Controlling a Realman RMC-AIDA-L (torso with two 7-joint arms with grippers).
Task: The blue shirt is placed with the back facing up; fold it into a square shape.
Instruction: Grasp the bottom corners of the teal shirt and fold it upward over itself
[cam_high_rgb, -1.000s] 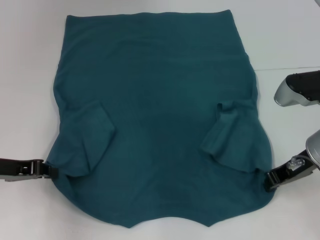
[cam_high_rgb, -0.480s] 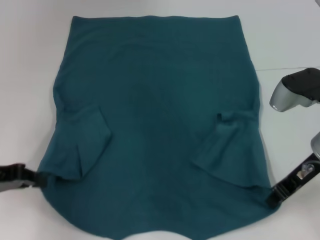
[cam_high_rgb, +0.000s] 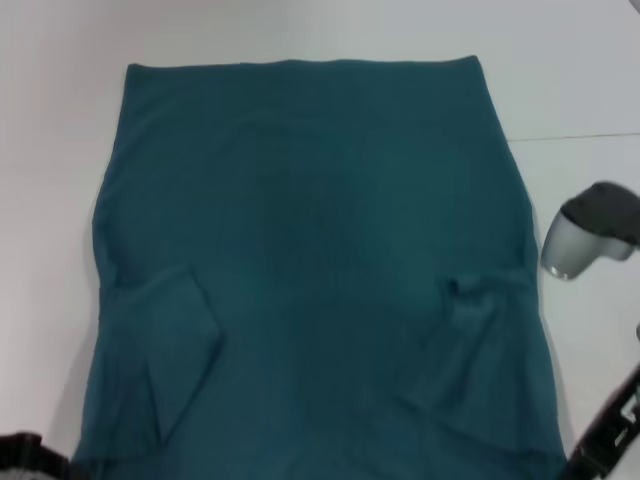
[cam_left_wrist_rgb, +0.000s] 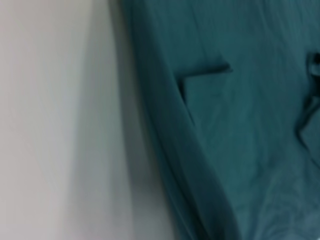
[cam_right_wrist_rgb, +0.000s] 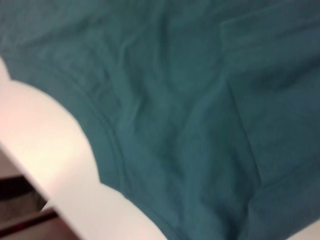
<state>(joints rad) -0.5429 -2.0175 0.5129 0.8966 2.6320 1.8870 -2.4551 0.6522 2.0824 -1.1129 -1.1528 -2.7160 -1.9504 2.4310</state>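
Note:
The blue shirt (cam_high_rgb: 320, 260) lies spread on the white table, plain side up, with its far hem straight and both sleeves tucked inward as flaps (cam_high_rgb: 180, 335) (cam_high_rgb: 480, 310). Its near edge runs past the bottom of the head view. My left gripper (cam_high_rgb: 60, 467) is at the shirt's near left corner and my right gripper (cam_high_rgb: 575, 466) at the near right corner, each holding the fabric's edge. The left wrist view shows the shirt's side edge (cam_left_wrist_rgb: 165, 150) raised a little over the table. In the right wrist view the shirt's cloth fills most of the picture.
White table (cam_high_rgb: 50, 150) surrounds the shirt on the left, right and far sides. A grey and black part of my right arm (cam_high_rgb: 588, 235) hangs over the table to the right of the shirt. The table's near edge and dark floor (cam_right_wrist_rgb: 20, 212) show in the right wrist view.
Both grippers have pulled back toward me and lower in the head view, dragging the shirt's near corners along. The shirt is now stretched straighter and its near edge has left the view.

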